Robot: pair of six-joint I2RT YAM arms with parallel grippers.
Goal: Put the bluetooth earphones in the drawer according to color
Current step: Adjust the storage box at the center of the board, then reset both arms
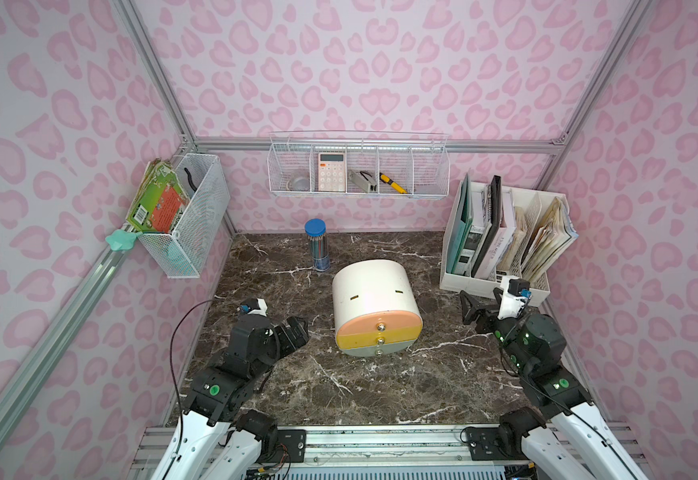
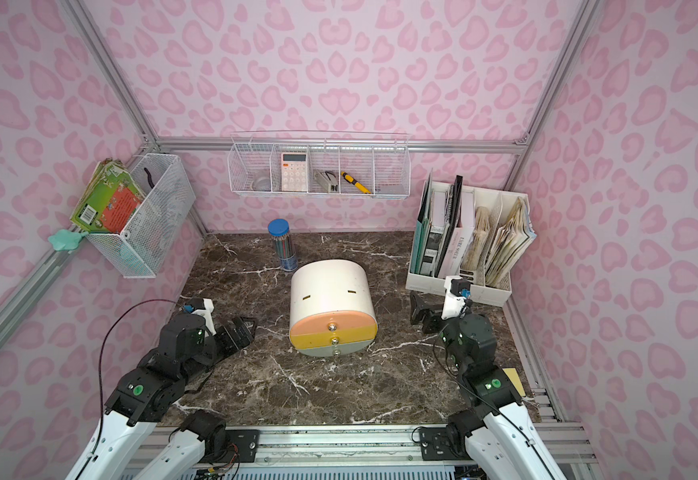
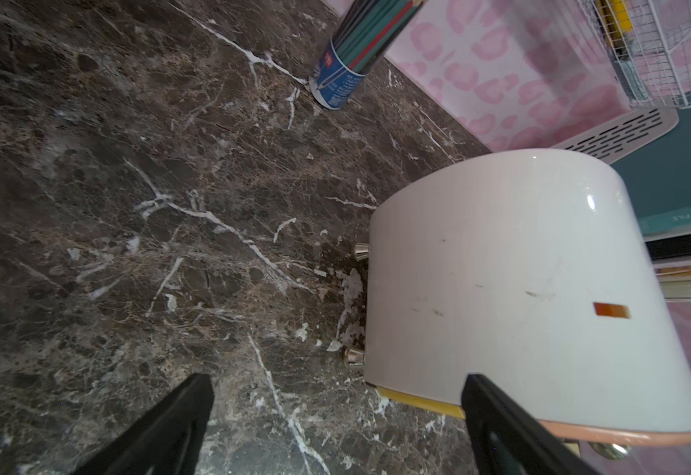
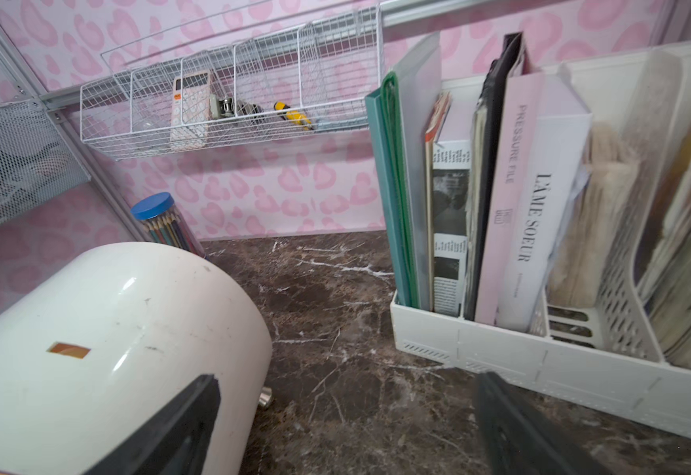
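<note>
A: Farthest to the left of the drawer cabinet (image 1: 374, 286)?
B: A white mesh basket (image 1: 204, 216) on the side wall, well apart from the cabinet.
A: Nearer, on the same side?
B: The left gripper (image 1: 297, 331), well above the tabletop (image 1: 281, 395), near the cabinet's left flank but apart from it, with left fingers (image 3: 171, 423) spread wide, released, grasping nothing.
A: Behind the cabinet, to the left?
B: A clear tube of coloured pencils (image 1: 318, 249) with a blue lid, upright, near the rear left corner of the cabinet, not touching.
A: And the cabinet itself?
B: Standing about the middle of the tabletop, white and rounded, slightly turned, fronts toward the arms. On top the peach drawer (image 1: 374, 322), under it the yellow drawer (image 1: 355, 338), lowest the grey-green drawer (image 1: 360, 352), all pushed in flush, each with a small metal knob.
A: Above and behind the cabinet?
B: A wire shelf (image 1: 430, 183) on the back wall, with a calculator (image 1: 332, 172) and a yellow cutter (image 1: 395, 185) inside.
A: To the right of the cabinet?
B: The right gripper (image 1: 480, 309), near the right flank, apart from it, with right fingers (image 4: 171, 427) opened wide, released, empty. Farther right and behind, a white file rack (image 1: 451, 274) full of folders, just beside that gripper.
</note>
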